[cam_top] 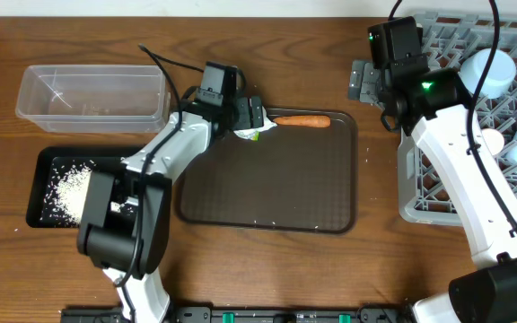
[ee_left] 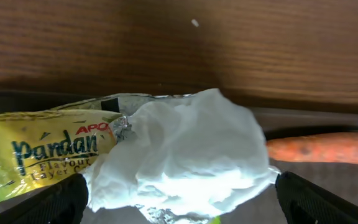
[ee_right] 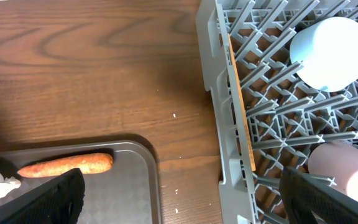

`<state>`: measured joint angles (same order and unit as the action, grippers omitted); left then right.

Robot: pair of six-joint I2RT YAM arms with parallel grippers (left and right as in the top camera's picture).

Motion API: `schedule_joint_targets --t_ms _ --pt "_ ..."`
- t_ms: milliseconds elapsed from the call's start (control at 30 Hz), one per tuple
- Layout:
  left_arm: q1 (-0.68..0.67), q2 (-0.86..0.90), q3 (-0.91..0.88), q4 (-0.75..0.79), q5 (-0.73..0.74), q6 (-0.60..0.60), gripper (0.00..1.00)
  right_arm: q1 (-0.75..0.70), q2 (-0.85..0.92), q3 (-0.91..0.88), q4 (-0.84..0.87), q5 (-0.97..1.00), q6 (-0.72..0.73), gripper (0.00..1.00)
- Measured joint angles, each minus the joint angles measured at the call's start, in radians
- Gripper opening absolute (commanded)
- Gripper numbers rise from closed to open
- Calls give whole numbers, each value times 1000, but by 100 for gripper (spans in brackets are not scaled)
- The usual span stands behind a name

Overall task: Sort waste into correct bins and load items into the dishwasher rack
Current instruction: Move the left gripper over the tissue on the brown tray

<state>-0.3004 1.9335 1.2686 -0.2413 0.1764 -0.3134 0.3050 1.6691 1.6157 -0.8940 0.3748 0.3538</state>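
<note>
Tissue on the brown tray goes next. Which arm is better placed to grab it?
Left. The left gripper, open, hangs right over the crumpled tissue, straddling it. The right gripper, also open, sits at the dishwasher rack edge, with the carrot in between.

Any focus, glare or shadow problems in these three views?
Overhead: sharp, evenly lit, soft shadows on the table. Left wrist: very close; tissue bright, table behind it soft, wrapper print readable. Right wrist: sharp; the pale cup in the rack is nearly washed out.
</note>
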Motion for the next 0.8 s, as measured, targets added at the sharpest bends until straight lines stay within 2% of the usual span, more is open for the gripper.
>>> schedule_joint_targets --t_ms 133,200,433,800 --pt "0 23 0 3 -12 0 100 0 0 0 0 0 0 99" --pt "0 31 0 3 -22 0 96 0 0 0 0 0 0 99" --pt "0 57 0 -10 -27 -5 75 0 0 0 0 0 0 99" --pt "0 57 0 -48 -27 -13 51 0 0 0 0 0 0 99"
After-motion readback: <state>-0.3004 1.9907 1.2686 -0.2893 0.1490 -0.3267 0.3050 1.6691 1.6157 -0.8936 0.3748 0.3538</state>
